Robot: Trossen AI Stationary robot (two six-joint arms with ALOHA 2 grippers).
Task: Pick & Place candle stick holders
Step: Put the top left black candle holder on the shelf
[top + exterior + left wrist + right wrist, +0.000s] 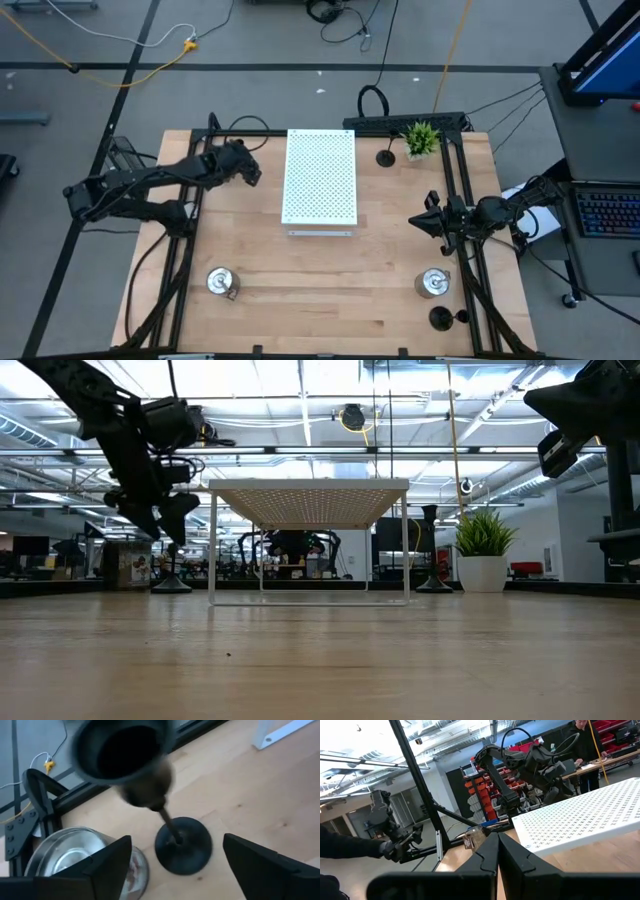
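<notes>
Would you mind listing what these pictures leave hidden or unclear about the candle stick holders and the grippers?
- High view: the left gripper covers the black holder and silver holder beneath it.
- Left wrist view: the black holder has a blurred cup; the silver holder is part hidden by a finger.
- Low view: the front holders are outside the picture.
- Right wrist view: the shut right gripper sees a silver holder just beyond its fingers.

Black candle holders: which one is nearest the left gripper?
The black holder under the left gripper, by the white board's far-left corner, beside a silver holder.
</notes>
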